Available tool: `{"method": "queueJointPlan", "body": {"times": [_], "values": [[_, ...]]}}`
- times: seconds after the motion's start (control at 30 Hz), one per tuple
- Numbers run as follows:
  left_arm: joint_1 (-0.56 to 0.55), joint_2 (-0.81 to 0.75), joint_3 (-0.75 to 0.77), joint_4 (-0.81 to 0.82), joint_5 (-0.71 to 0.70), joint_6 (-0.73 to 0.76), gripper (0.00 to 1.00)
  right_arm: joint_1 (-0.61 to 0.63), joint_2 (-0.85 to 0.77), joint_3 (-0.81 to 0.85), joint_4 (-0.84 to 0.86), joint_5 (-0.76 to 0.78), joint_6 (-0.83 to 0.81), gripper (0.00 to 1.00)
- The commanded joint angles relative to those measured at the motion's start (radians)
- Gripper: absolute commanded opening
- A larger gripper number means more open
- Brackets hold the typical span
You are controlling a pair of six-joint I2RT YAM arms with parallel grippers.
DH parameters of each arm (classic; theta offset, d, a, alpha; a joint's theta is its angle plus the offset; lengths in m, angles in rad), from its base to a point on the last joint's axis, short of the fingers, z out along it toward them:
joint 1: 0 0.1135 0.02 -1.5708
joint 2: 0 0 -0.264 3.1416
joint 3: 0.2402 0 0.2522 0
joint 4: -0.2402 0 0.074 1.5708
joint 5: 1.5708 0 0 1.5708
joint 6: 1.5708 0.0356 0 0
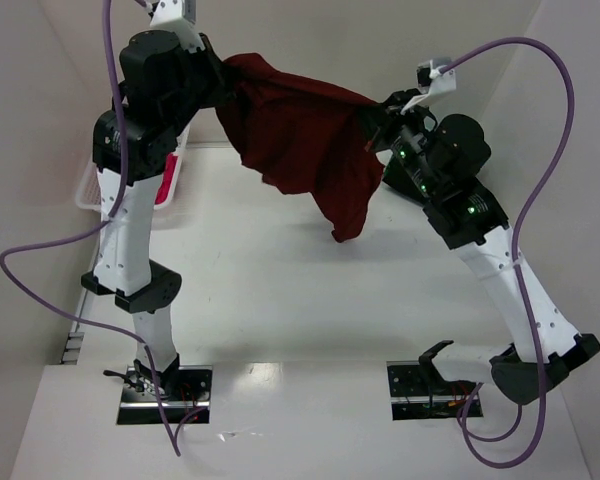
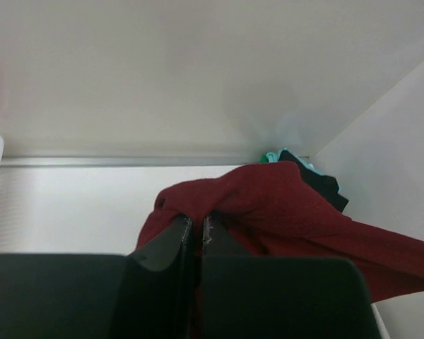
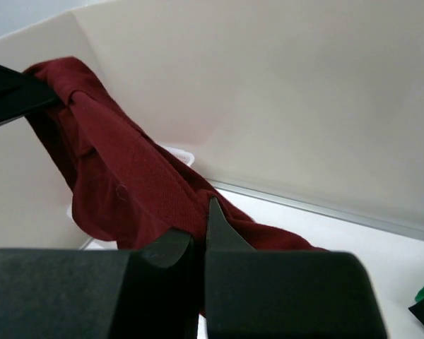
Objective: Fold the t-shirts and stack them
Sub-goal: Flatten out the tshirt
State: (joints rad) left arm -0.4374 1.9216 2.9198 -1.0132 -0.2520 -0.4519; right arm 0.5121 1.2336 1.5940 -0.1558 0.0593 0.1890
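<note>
The dark maroon t-shirt hangs in the air, stretched between both grippers above the far part of the table. My left gripper is shut on its left end; the left wrist view shows the cloth pinched between the closed fingers. My right gripper is shut on its right end; the right wrist view shows the cloth clamped there. A loose fold droops down at the lower right. A black shirt and a teal one lie in the far right corner. The pink shirt is partly hidden in the basket.
A white lattice basket stands at the far left behind the left arm, with pink cloth showing in it. White walls close in the table at the back and sides. The arm bases sit at the near edge.
</note>
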Motion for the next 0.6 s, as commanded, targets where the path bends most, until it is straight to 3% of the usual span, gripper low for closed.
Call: {"method": "queueJointPlan", "body": {"times": [0.0, 0.33, 0.57], "values": [[0.075, -0.013, 0.093, -0.12, -0.317, 0.035, 0.04, -0.041, -0.17, 0.042, 0.056, 0.154, -0.043, 0.0], [0.075, -0.15, 0.16, -0.151, -0.372, 0.015, 0.0, -0.041, -0.241, 0.136, 0.021, 0.194, -0.085, 0.0], [0.075, -0.308, 0.073, -0.119, -0.28, 0.024, 0.0, -0.041, -0.295, 0.227, -0.01, 0.105, -0.045, 0.0]]}}
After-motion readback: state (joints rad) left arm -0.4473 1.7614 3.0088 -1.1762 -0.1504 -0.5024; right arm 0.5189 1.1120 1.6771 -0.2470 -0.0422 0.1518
